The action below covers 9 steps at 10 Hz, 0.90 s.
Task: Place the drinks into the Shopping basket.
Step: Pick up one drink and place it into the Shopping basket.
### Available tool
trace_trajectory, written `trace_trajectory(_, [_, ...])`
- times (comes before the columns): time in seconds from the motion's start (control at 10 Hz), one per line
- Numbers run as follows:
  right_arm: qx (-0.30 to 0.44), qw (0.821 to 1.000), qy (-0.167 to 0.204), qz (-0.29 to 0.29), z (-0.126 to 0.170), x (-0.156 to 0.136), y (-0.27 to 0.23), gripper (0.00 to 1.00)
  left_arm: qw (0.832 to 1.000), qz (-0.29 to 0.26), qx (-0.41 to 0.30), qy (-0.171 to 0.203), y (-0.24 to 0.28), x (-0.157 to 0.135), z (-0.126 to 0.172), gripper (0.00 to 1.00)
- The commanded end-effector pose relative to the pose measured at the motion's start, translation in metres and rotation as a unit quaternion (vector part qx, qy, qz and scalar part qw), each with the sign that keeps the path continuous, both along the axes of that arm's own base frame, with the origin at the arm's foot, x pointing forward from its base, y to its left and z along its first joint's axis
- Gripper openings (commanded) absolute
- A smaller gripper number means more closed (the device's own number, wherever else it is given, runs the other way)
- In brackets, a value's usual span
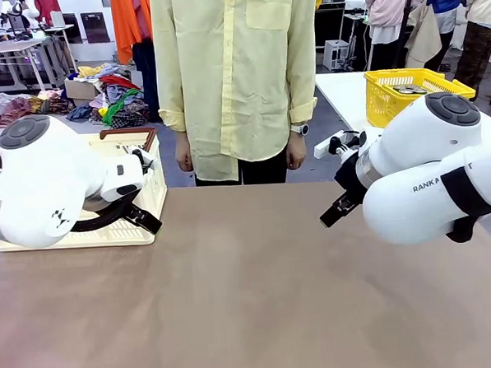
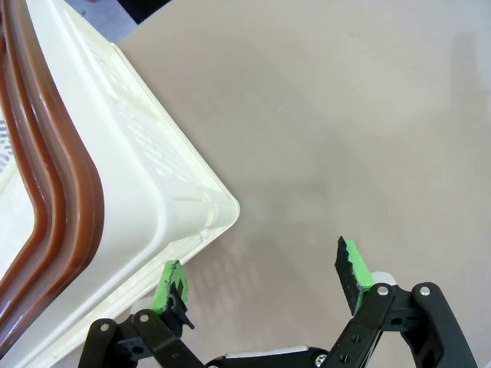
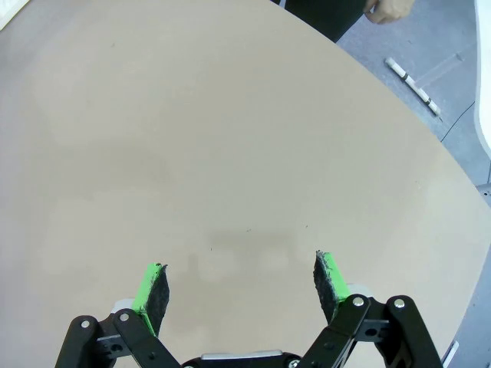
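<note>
The drinks are out of view. The Shopping basket (image 1: 151,193), cream-white slotted plastic with a red-brown rim, stands at the table's far left, partly hidden behind my left arm. In the left wrist view its corner (image 2: 153,169) lies just ahead and to the left of my left gripper (image 2: 261,272), which is open with nothing between its green pads, hovering over bare table beside the basket wall. My right gripper (image 3: 242,280) is open too, over bare brown tabletop, holding nothing.
A person in a pale yellow shirt (image 1: 235,69) stands at the far edge, both hands hanging at the sides. A yellow mesh basket (image 1: 414,93) sits on a white table at the back right. The brown table (image 1: 251,299) has wide free room in the middle.
</note>
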State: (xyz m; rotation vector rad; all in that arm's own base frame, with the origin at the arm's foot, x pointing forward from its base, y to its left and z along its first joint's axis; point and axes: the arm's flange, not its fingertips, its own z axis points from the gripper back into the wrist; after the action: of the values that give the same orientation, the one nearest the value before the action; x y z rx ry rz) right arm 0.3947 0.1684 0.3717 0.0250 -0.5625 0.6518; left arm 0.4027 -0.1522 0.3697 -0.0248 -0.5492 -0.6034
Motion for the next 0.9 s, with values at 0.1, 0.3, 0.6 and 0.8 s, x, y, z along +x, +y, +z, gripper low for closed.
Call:
trace_trajectory(0.1, [0.000,1.000,0.000,0.000,0.000,0.000,0.000,1.00,1.000,0.000,0.000,-0.001,0.000,0.000,0.001,1.00])
trace_trajectory(0.3, [0.000,1.000,0.000,0.000,0.000,0.000,0.000,1.00,1.000,0.000,0.000,-0.001,0.000,0.000,0.001,1.00])
trace_trajectory(0.6, [0.020,0.977,0.214,0.008,0.009,-0.025,-0.027,1.00,0.982,-0.007,-0.132,0.135,0.000,-0.008,0.007,1.00])
trace_trajectory(0.8, [0.172,0.932,0.318,-0.016,0.041,-0.033,-0.055,1.00,0.946,0.021,-0.226,0.231,-0.001,-0.016,0.032,1.00])
